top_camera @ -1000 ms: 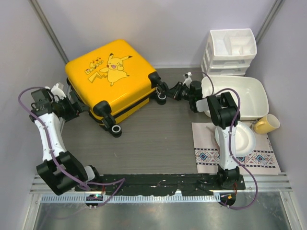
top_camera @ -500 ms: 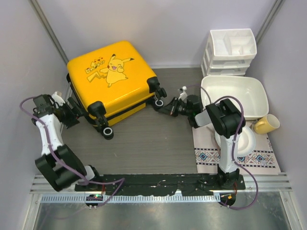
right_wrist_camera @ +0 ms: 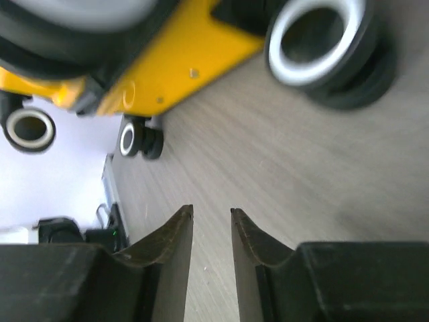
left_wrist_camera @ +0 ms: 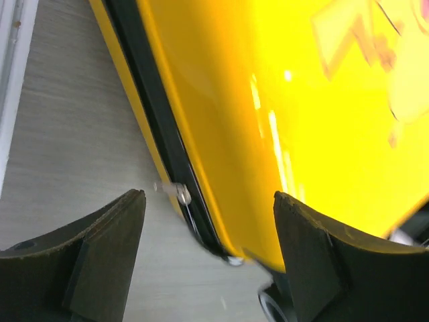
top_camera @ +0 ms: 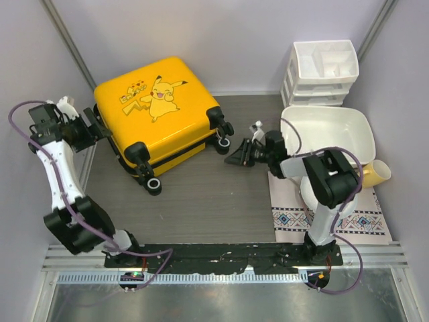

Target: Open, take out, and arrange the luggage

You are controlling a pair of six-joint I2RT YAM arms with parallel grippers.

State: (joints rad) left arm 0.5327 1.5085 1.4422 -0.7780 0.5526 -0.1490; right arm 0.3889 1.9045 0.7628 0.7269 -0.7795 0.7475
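The luggage [top_camera: 157, 111], a yellow hard-shell suitcase with a Pikachu print, lies flat and closed at the back left, wheels toward the table's middle. My left gripper [top_camera: 94, 127] is at its left edge, open wide. In the left wrist view the yellow shell [left_wrist_camera: 301, 100], the black zipper band [left_wrist_camera: 161, 121] and a silver zipper pull [left_wrist_camera: 175, 192] lie beyond the spread left gripper [left_wrist_camera: 209, 201], which grips nothing. My right gripper [top_camera: 236, 155] hovers just right of the wheels, its jaws a narrow gap apart over bare table. A suitcase wheel [right_wrist_camera: 322, 40] lies ahead of the right gripper [right_wrist_camera: 212, 213].
A white basin [top_camera: 348, 134] and a white drawer organizer [top_camera: 322, 70] stand at the back right. A patterned mat [top_camera: 335, 218] with a white dish [top_camera: 345, 194] lies under the right arm, and a yellow mug [top_camera: 375, 173] sits beside it. Walls close in on three sides.
The right gripper drew back from the suitcase wheel and parted its jaws slightly. The left arm swung up along the suitcase's left edge. The suitcase turned a little.
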